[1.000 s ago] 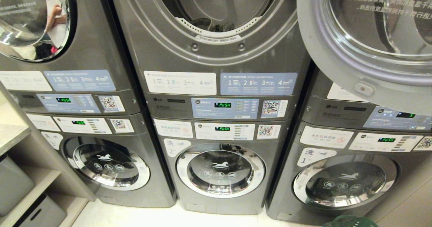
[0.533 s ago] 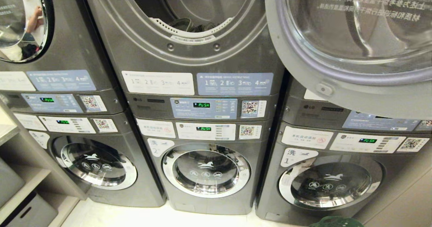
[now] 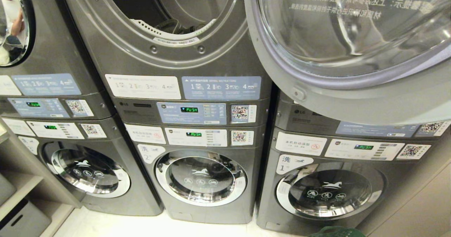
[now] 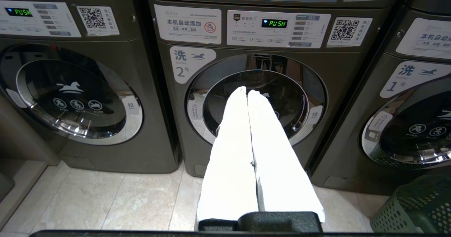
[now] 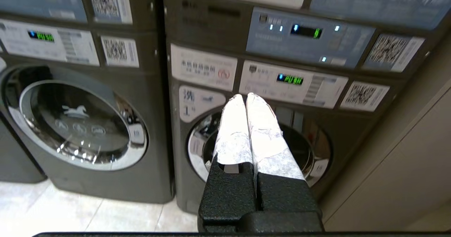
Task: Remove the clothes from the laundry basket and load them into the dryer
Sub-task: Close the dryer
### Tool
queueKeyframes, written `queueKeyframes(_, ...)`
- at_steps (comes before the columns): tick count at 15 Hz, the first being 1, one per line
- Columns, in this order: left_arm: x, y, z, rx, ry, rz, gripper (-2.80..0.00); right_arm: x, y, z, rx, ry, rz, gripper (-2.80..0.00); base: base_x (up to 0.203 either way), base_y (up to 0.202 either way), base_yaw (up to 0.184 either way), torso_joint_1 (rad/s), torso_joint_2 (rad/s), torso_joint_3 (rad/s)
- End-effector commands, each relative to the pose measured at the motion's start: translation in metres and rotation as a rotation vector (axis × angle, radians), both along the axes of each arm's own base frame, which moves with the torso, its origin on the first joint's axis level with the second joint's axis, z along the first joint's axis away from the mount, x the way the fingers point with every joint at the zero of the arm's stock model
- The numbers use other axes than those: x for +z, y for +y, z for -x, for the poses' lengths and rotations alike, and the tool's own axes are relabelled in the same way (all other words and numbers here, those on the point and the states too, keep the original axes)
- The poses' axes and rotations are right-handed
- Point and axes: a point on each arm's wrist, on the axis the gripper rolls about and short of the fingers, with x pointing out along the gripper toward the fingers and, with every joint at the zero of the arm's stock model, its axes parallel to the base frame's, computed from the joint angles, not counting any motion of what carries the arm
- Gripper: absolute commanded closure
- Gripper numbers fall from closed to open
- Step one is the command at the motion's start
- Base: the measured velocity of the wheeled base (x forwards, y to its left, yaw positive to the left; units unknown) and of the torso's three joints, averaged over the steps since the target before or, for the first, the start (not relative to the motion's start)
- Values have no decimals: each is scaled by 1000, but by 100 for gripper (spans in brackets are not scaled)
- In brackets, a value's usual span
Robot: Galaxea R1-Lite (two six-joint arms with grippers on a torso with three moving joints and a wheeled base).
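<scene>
step: i am lining up on the basket point(image 4: 415, 208), beside the washers on the floor; open dryer point(image 3: 165, 11) above.
end effectors: left point(image 4: 247, 91) and right point(image 5: 245, 96) pressed together, empty.
next: lower, spread one, grasp clothes.

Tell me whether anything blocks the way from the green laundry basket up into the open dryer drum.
Nothing visible does. The dryer opening gapes, its door swung aside to the right. The laundry basket sits on the floor before the right-hand washer, apart from both shut, empty grippers: left gripper, right gripper.
</scene>
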Motion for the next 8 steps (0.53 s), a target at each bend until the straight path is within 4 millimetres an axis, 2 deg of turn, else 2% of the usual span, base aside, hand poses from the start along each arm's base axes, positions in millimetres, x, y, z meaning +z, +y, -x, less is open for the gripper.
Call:
queueKeyframes(1, 0, 0, 0, 0, 0, 0, 0, 33, 0, -1, 0, -2, -2, 0, 0, 0, 0, 0, 0, 0)
queueKeyframes(4, 0, 0, 0, 1, 0, 0, 0, 88, 0, -23, 2, 24, -15, 0, 0, 0, 0, 0, 0, 0)
queueKeyframes(8, 0, 0, 0, 0, 0, 0, 0, 145, 0, -77, 67, -36, -68, 0, 0, 0, 0, 0, 0, 0)
